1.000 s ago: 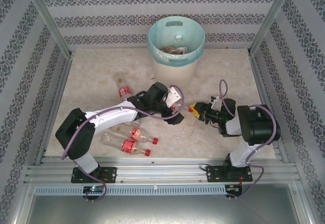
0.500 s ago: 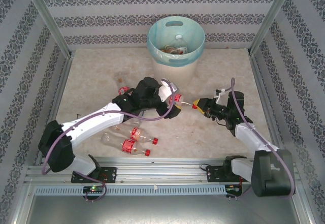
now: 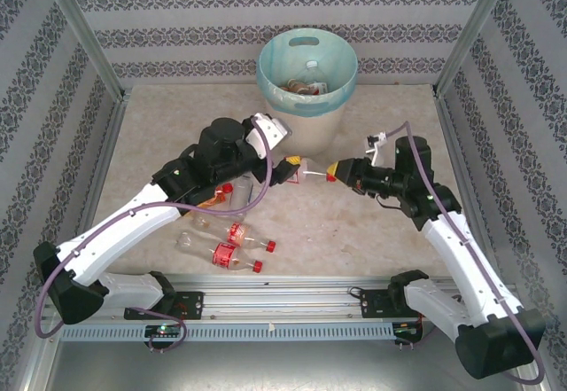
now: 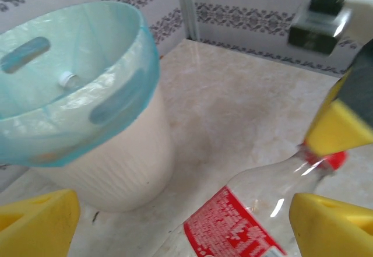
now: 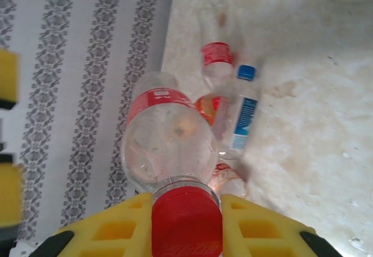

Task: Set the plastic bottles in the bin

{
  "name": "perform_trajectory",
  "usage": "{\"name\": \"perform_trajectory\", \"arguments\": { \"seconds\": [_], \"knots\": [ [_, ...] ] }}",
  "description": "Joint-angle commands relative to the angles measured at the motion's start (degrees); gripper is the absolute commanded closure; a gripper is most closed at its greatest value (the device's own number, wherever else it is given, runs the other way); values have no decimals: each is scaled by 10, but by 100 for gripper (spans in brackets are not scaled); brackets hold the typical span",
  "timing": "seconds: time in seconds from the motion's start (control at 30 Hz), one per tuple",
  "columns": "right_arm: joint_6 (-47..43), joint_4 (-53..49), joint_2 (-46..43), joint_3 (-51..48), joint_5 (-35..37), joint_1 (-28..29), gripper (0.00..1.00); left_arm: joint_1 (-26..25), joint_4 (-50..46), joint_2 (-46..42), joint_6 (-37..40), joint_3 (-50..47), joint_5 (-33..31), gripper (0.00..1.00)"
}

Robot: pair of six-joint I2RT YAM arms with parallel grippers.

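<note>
- No word, brand or number can be read anywhere
- The clear bottle [image 5: 169, 146] has a red label [image 5: 157, 101] with white print, which is too blurred to read in either wrist view
- Its red cap [image 5: 186, 225] bears faint raised marks, not legible
- The bottle with a blue cap [image 5: 240, 117] has a blue and white label [image 5: 245, 112] whose print is too small to read
- A third bottle [image 5: 214, 64] has a red band [image 5: 217, 53] with unreadable white marks
</note>
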Motion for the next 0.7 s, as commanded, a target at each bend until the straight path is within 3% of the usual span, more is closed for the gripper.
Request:
{"name": "perform_trajectory", "arguments": {
  "seconds": [0.0, 0.33, 0.67],
  "knots": [
    [-34, -71, 16, 101, 43, 33, 91, 17, -39, -18, 24, 32, -38, 7],
    [-80, -130, 121, 370, 96, 67, 92, 37, -34, -66, 45, 64, -76, 7],
    [-205, -238, 217, 598, 265, 60, 93, 38, -35, -77, 51, 72, -73, 7]
  ]
}}
